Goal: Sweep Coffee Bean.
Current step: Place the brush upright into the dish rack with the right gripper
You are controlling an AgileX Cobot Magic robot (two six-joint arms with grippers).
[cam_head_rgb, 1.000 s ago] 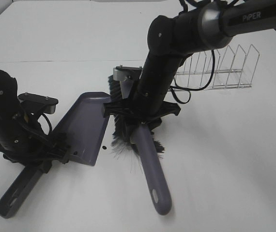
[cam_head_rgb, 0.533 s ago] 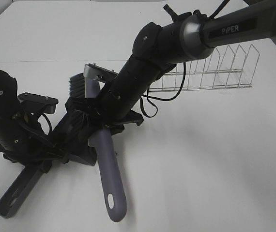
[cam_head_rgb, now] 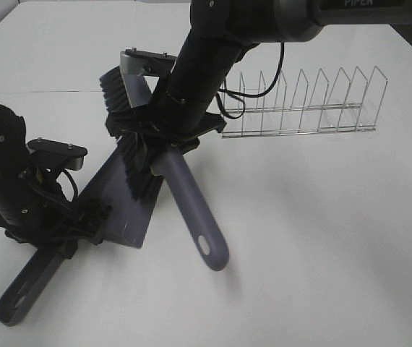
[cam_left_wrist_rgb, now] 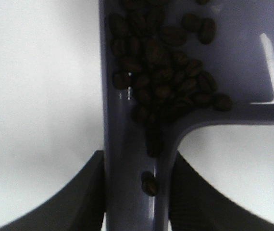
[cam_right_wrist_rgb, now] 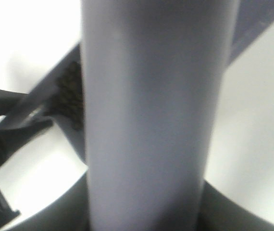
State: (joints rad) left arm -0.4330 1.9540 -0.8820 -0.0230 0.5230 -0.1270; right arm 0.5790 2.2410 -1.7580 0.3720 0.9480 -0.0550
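Note:
A cluster of dark coffee beans [cam_left_wrist_rgb: 166,82] lies inside the purple dustpan [cam_head_rgb: 128,210], piled at its back where the handle starts. They also show in the right wrist view [cam_right_wrist_rgb: 72,96]. My left gripper [cam_head_rgb: 76,231] [cam_left_wrist_rgb: 136,199] is shut on the dustpan handle [cam_left_wrist_rgb: 132,159], and the pan rests on the table. My right gripper [cam_head_rgb: 166,141] [cam_right_wrist_rgb: 149,214] is shut on the purple brush handle [cam_head_rgb: 191,210] [cam_right_wrist_rgb: 151,110]. It holds the brush tilted, with the black bristles [cam_head_rgb: 132,163] above the pan's far part. My left gripper hides the beans in the high view.
A wire dish rack [cam_head_rgb: 300,101] stands at the back right on the white table [cam_head_rgb: 322,238]. The dustpan handle's end [cam_head_rgb: 19,298] reaches toward the front left edge. The left arm's body [cam_head_rgb: 3,173] stands at the left.
My right gripper has swept the brush left from the table onto the dustpan. It then lifted the brush up and toward the back. The dustpan and left arm have stayed put.

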